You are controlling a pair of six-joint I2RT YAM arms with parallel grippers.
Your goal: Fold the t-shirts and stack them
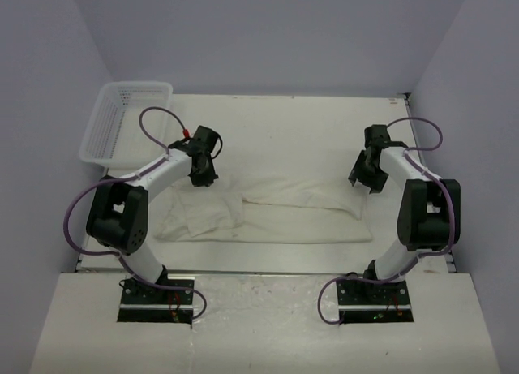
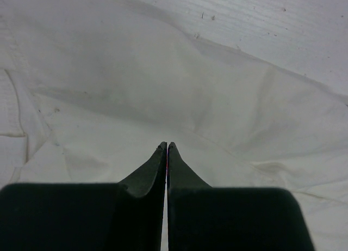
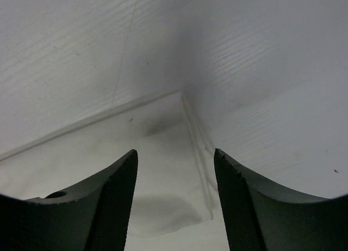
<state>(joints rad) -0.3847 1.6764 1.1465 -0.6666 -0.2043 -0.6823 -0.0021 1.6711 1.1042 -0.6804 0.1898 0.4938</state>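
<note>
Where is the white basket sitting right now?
In the top view, the basket sits at the far left corner of the table, just beyond the left arm, apart from the t-shirt spread nearer the arms.

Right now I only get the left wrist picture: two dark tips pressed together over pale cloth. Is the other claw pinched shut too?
Observer: No. The right gripper has its fingers apart.
Operator: Where is it?
Observer: At the right end of the t-shirt, which lies as a long band across the table.
Operator: Is anything else up there?
Observer: A white mesh basket sits at the far left corner, beyond the left gripper.
</note>
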